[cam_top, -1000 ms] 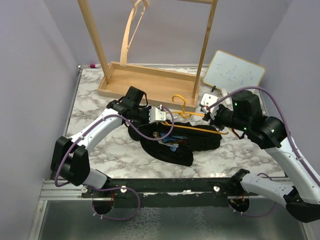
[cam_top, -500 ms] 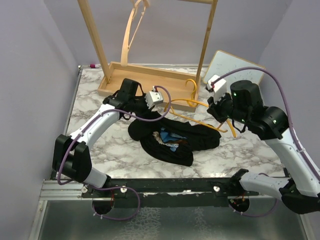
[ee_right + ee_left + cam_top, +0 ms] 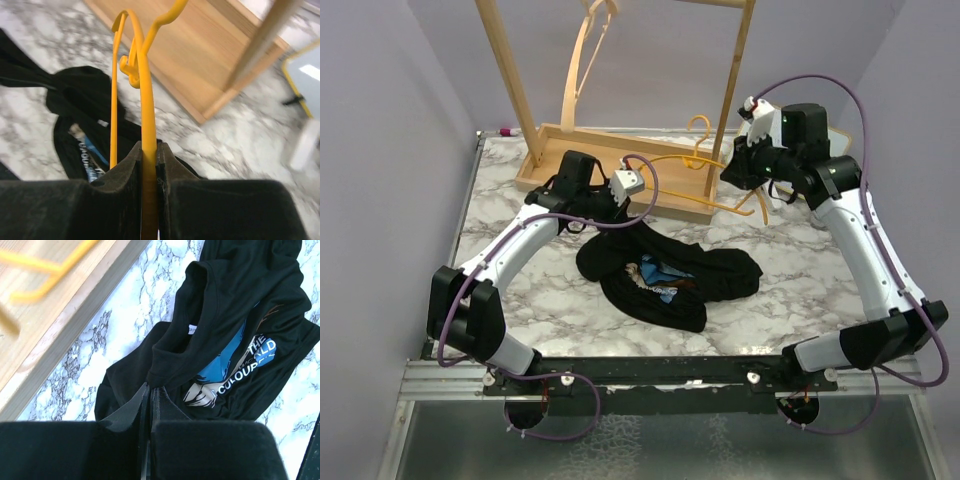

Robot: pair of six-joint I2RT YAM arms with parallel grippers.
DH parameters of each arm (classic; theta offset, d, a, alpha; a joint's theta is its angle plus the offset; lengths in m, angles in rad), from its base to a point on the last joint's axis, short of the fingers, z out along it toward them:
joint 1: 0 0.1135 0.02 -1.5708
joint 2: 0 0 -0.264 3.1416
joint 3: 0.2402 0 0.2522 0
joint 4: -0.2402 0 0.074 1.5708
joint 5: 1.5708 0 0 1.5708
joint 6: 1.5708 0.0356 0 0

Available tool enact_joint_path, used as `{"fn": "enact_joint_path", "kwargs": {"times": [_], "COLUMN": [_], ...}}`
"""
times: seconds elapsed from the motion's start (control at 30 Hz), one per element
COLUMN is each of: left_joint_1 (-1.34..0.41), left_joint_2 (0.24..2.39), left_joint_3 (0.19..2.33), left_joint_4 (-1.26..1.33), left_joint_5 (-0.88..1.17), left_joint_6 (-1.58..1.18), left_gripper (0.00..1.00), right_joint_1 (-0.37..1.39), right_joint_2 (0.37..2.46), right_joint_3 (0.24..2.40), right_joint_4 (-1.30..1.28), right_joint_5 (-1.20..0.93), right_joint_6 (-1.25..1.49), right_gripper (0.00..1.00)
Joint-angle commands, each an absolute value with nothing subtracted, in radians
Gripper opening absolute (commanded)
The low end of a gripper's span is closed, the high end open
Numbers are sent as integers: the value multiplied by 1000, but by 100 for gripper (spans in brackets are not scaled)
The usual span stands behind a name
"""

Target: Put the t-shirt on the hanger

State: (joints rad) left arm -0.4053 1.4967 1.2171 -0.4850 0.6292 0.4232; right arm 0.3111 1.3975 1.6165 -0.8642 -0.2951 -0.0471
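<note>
Clamping the thin yellow-orange triangular hanger [image 3: 145, 90], the right arm's fingers [image 3: 172, 167] held it over the wooden rack base [image 3: 570, 160]; the left arm's fingers [image 3: 165, 412] pinched the crumpled black printed t-shirt [image 3: 720, 272] on the marble counter [image 3: 520, 290].

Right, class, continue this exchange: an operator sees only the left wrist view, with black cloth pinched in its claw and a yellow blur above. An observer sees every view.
Operator: What holds that yellow thing?
Observer: The right claw is shut on the hanger.
Operator: Is the shirt on it?
Observer: No. The t-shirt lies bunched on the table, apart from the hanger, which is up beside the wooden rack.
</note>
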Motion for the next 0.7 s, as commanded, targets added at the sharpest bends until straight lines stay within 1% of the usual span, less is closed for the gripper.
{"fn": "enact_joint_path", "kwargs": {"times": [0.0,0.07,0.17,0.37,0.53,0.67], "left_joint_1": [-376,-356,-311,-254,-251,-262], "left_joint_2": [1484,1474,1459,1418,1411,1395], "left_joint_3": [1207,1193,1174,1130,1137,1142], "left_joint_4": [-462,-477,-509,-556,-594,-607], "left_joint_5": [670,665,675,668,706,735], "left_joint_6": [441,484,568,738,811,857], "left_gripper": [0,0,0,0,0,0], "right_joint_1": [224,197,177,169,169,169], "right_joint_2": [1442,1430,1390,1347,1309,1297], "right_joint_3": [1615,1565,1509,1474,1396,1360], "right_joint_4": [-731,-676,-631,-711,-685,-654], "right_joint_5": [-700,-781,-833,-822,-806,-843], "right_joint_6": [-14,-1,-19,-171,-278,-376], "right_gripper": [1,1,1,1,1,1]}}
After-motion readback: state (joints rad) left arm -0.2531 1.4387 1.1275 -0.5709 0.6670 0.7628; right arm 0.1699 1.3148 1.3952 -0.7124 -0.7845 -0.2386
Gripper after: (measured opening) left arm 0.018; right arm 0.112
